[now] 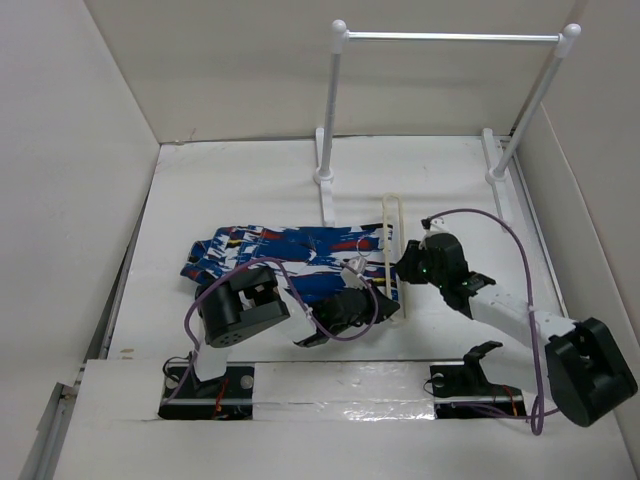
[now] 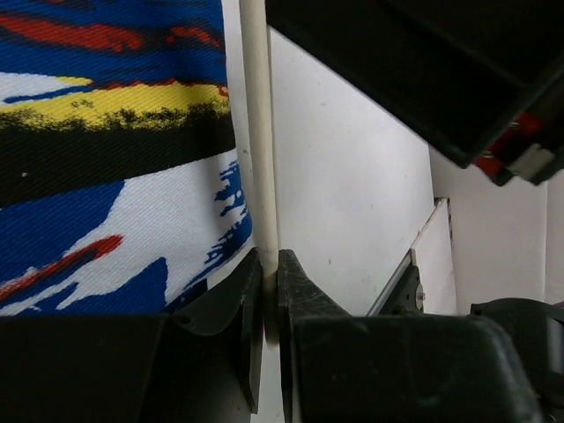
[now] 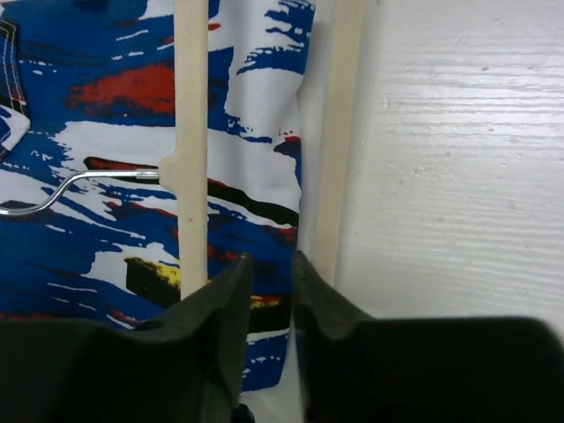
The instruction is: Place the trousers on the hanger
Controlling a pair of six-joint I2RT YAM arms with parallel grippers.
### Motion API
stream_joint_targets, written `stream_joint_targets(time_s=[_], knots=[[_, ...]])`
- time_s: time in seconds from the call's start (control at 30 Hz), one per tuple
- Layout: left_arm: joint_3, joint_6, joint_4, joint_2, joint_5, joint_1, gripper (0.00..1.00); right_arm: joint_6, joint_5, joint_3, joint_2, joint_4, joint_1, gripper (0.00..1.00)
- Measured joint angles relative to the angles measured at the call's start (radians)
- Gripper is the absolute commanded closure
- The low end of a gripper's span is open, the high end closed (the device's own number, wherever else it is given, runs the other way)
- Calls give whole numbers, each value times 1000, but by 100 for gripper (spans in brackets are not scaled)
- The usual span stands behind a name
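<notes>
The trousers [image 1: 270, 248], royal blue with white, red, black and yellow streaks, lie spread flat on the white table, their right end under the hanger's inner bar. This cream hanger lies flat with its metal hook [image 3: 53, 196] on the fabric. My left gripper [image 1: 385, 298] [image 2: 270, 282] is shut on the hanger's inner bar, near the trousers' edge [image 2: 106, 176]. My right gripper [image 1: 405, 262] [image 3: 271, 260] hovers between the hanger's two bars [image 3: 190, 132], over the trousers' edge [image 3: 115, 97]. Its jaws stand a narrow gap apart, and the fabric behind looks flat.
A tall white two-post rail stand [image 1: 450, 37] rises at the back, its feet [image 1: 325, 178] on the table beyond the hanger. White walls close in the table on the left, right and back. Purple cables [image 1: 480, 215] loop over both arms.
</notes>
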Motion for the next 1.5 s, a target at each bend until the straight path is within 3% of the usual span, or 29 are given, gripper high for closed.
stream_joint_targets(time_s=[0.03,0.23,0.33,0.5,0.6,0.73,0.77,1.07,1.27,1.5], knots=[[2,-1,-1,1,3,0,100,-3,-10,3,31,13,0,60],[8,-19,13,19,10,1,100,-9,-53,18,170,119,0,55],[8,-28,14,22,9,5,100,-6,-60,19,223,164,-2,46],[0,-61,11,29,5,21,100,-3,-85,31,318,245,-2,46],[-6,-76,14,30,2,28,100,5,-109,31,355,296,-1,62],[-14,-72,31,30,6,31,100,27,-150,26,385,364,-1,96],[-17,-66,43,30,6,29,100,32,-160,20,388,378,-2,100],[-47,-61,63,21,6,27,100,47,-282,-23,229,364,-90,100],[-82,-59,63,-11,8,33,100,21,-332,-18,72,245,-207,100],[-83,-60,56,-12,23,34,100,-19,-432,85,55,95,-370,100]])
